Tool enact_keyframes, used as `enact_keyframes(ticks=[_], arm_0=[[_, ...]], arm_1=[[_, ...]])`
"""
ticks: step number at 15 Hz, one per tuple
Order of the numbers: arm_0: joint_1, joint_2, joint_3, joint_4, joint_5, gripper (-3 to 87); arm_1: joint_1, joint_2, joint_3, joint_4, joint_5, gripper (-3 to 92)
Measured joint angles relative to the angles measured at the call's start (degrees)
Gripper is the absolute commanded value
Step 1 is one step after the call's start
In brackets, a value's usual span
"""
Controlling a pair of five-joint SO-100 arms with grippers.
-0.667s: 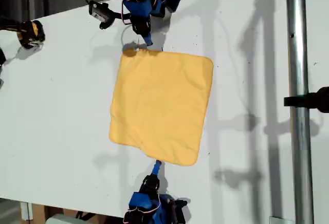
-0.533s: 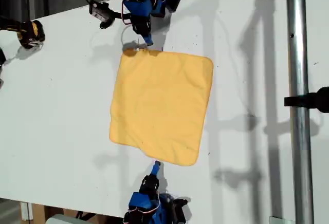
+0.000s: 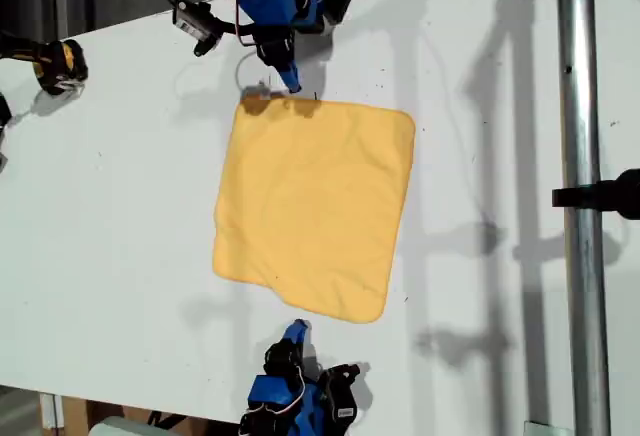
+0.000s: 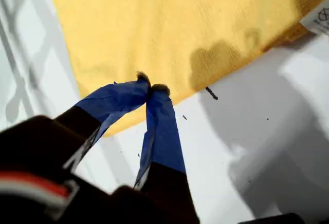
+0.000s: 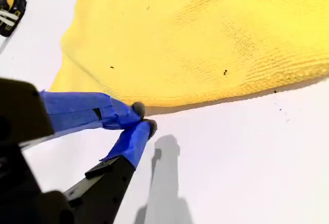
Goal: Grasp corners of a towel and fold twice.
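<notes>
White table [image 3: 120, 226] fills most of exterior view, surface matte, lightly speckled. Soft grey shadows cross it. Metal pole [image 3: 580, 206] runs vertically along exterior view's right, black clamp [image 3: 605, 194] fixed on it. Dark gap beyond table edge at exterior view's top left. Light even, diffuse.

- My first tool [image 3: 291, 84] sits at the top of the exterior view, with its blue tips pressed together [image 4: 150, 88].
- It looks empty, but the tips are small.
- My second tool [image 3: 296, 328] sits at the bottom of the exterior view, also closed [image 5: 143, 117].
- Both tools point toward each other.
</notes>
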Motion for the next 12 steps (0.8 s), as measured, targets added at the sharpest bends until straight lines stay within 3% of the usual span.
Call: enact_keyframes(ticks=[6,12], arm_0=[[0.00,0.00,0.00,0.00,-0.18,-0.3],[0.00,0.00,0.00,0.00,-0.18,-0.2]], arm_1=[[-6.86,-27.07,-22.94,-0.26,-11.69,-0.2],[-19.07,-61.96,-56.25,10.46,-18.11,-0.2]])
